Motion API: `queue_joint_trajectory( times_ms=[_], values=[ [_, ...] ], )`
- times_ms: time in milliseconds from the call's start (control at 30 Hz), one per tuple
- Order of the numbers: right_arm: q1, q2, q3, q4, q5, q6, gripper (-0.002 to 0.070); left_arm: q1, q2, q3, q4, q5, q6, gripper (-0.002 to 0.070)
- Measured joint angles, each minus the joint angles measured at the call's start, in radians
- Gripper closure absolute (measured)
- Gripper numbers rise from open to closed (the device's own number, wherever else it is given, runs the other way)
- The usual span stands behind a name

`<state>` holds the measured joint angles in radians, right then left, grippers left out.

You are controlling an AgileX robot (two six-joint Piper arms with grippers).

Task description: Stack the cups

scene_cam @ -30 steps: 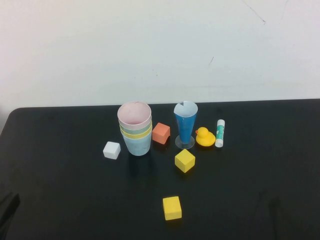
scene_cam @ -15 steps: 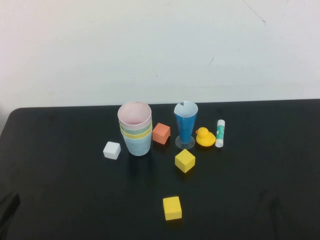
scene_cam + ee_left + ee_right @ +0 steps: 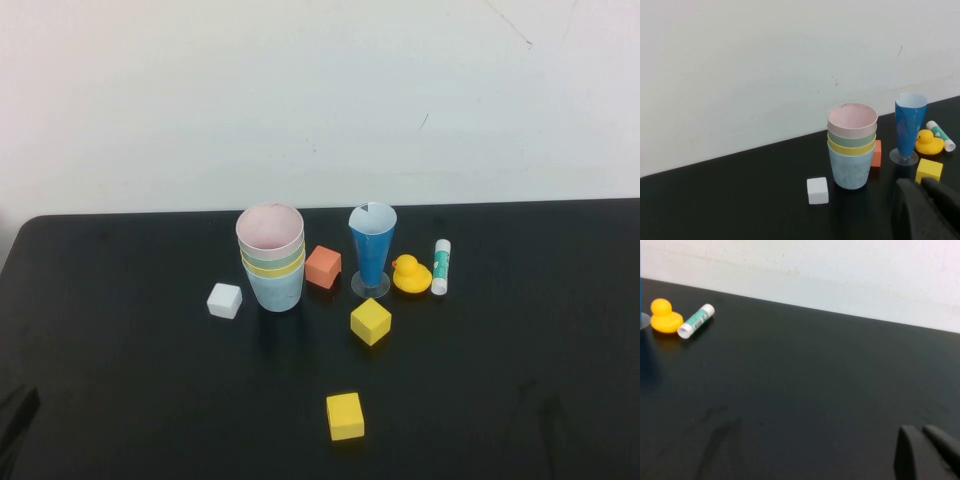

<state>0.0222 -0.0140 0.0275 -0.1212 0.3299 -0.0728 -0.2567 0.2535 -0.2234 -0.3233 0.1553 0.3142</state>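
The cups stand nested in one stack (image 3: 271, 258) at the table's back middle: light blue at the bottom, then yellow, pale green, and pink on top. The stack also shows in the left wrist view (image 3: 851, 145). My left gripper (image 3: 920, 187) is shut and empty, well back from the stack on the near left. My right gripper (image 3: 920, 432) is shut and empty over bare table on the near right. Neither gripper shows clearly in the high view.
A tall dark-blue cone glass (image 3: 371, 250), an orange cube (image 3: 322, 266), a yellow duck (image 3: 409, 275) and a glue stick (image 3: 440, 266) stand right of the stack. A white cube (image 3: 224, 300) lies to its left. Two yellow cubes (image 3: 370, 321) (image 3: 344, 416) lie nearer.
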Motion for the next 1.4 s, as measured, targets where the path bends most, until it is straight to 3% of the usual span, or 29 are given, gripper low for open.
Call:
queue_joint_trajectory(
  times_ms=[1000,1400],
  values=[
    [0.000,0.000,0.000,0.007,0.002,0.050,0.0678,-0.025,-0.070,0.044,0.000,-0.004,0.002,0.0676],
    [-0.002,0.000,0.000,0.008,0.002,0.050,0.0678,0.098,-0.263,0.245,0.073,0.008,0.040,0.0676]
  ],
)
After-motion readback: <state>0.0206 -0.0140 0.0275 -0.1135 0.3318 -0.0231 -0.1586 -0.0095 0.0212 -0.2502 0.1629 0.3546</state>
